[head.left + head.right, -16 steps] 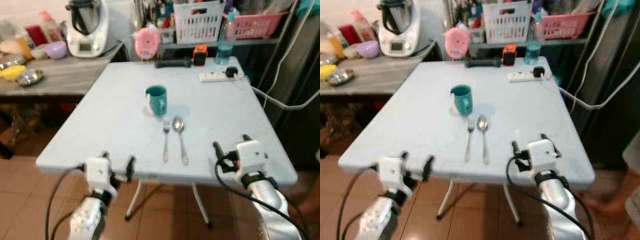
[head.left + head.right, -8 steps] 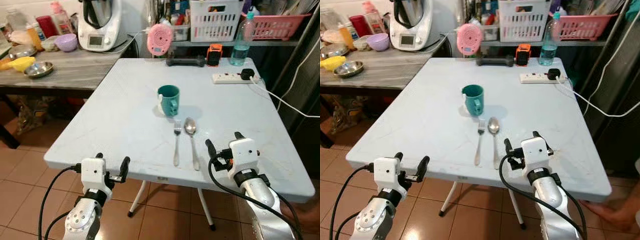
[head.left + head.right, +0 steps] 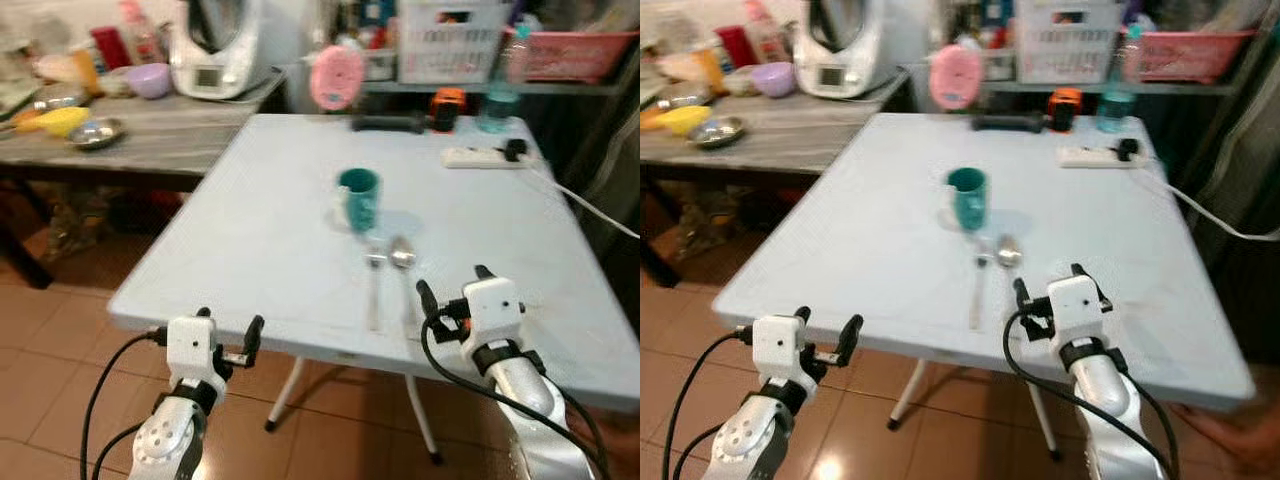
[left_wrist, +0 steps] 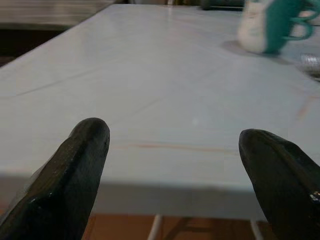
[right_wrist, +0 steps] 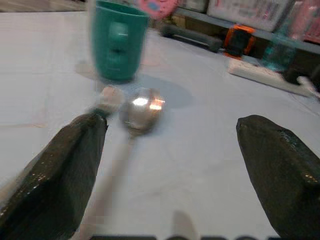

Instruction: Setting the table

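On the pale blue square table [image 3: 870, 240] stand one teal ceramic mug [image 3: 967, 197], one metal fork [image 3: 979, 285] and one metal spoon [image 3: 1008, 252]. At its far edge lie one white power strip [image 3: 1098, 155], one orange-and-black gadget [image 3: 1064, 108] and one clear plastic bottle [image 3: 1115, 105]. The wooden side counter [image 3: 790, 140] holds one purple bowl [image 3: 772, 78], one steel bowl [image 3: 716, 131] and one white kitchen machine [image 3: 845, 45].

I had the table [image 3: 870, 250] in front of me, with the mug [image 3: 967, 197] near its middle. The fork [image 3: 978, 285] and spoon [image 3: 1008, 258] lay side by side just before the mug, fork to the left. A power strip [image 3: 1095, 155] sat at the far right edge. My left pincer [image 3: 824, 340] hung off the near edge, my right pincer [image 3: 1050, 290] over the table just before the spoon. A counter [image 3: 760, 140] stood far left.
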